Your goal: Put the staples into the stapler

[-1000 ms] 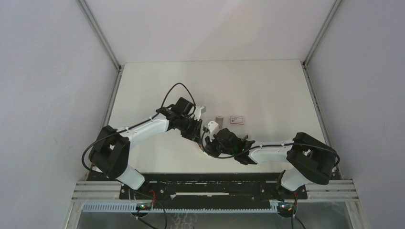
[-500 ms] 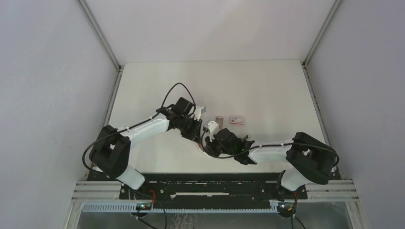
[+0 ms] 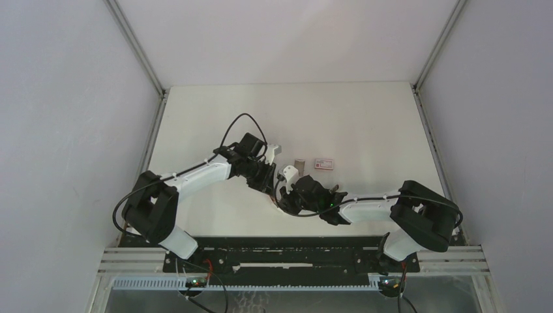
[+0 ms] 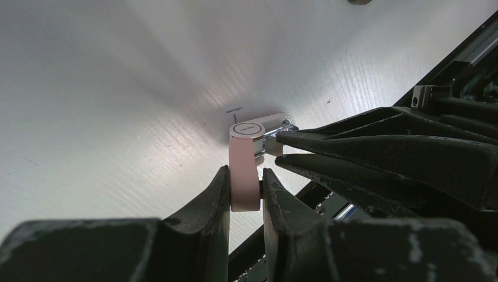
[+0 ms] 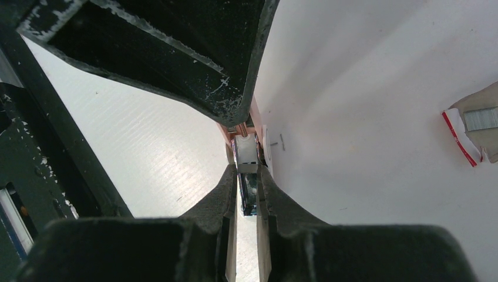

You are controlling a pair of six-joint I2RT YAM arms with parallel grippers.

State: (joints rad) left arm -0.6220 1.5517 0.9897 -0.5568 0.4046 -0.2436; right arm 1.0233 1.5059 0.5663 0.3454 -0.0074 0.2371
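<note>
The stapler (image 4: 243, 176), pale pink with a white round end, hangs just above the table in the left wrist view. My left gripper (image 4: 244, 174) is shut on its pink body. My right gripper (image 5: 247, 175) is shut on the stapler's metal channel (image 5: 246, 154), coming in from the other end. Both grippers meet at mid table (image 3: 279, 188), where the stapler is hidden in the top view. The staples' white box with red print (image 3: 324, 163) lies to the right, and silvery staples (image 5: 481, 117) show in its tray at the right wrist view's edge.
The grey-brown tray of staples lies just left of the box. Two short dark marks are on the table beside the stapler. The table's near edge with the black rail (image 4: 464, 53) is close behind the grippers.
</note>
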